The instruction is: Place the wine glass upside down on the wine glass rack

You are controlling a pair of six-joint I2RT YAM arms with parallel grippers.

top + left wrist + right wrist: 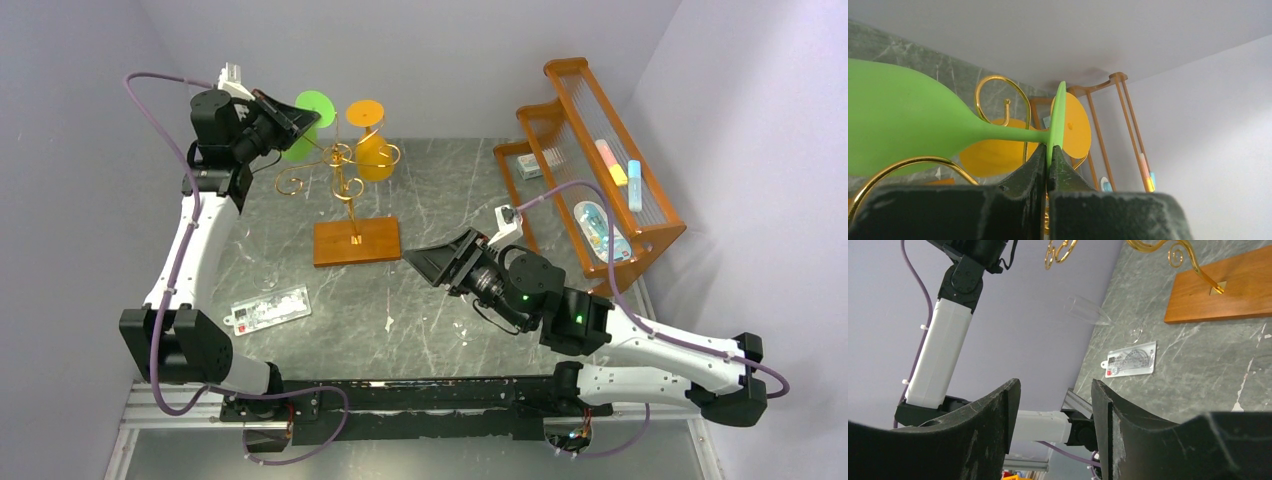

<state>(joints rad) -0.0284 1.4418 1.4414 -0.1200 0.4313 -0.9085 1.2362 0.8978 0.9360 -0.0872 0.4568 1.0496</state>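
Note:
My left gripper (pixel 292 120) is raised at the back left and shut on the round foot of a green wine glass (pixel 302 135). In the left wrist view the fingertips pinch the foot's rim (pixel 1056 117), and the bowl (pixel 898 125) points away to the left, beside a gold scroll arm (pixel 998 90). The wine glass rack (pixel 340 170) is gold wire on a wooden base (pixel 356 241). An orange wine glass (pixel 374 152) hangs upside down on it. My right gripper (pixel 420 262) is open and empty, raised to the right of the base; it also shows in the right wrist view (pixel 1055 405).
A large orange slatted shelf (pixel 590 170) with small items stands at the back right. A flat clear package (pixel 267 310) lies at the front left. A clear glass (pixel 1088 310) lies on its side near the table's left edge.

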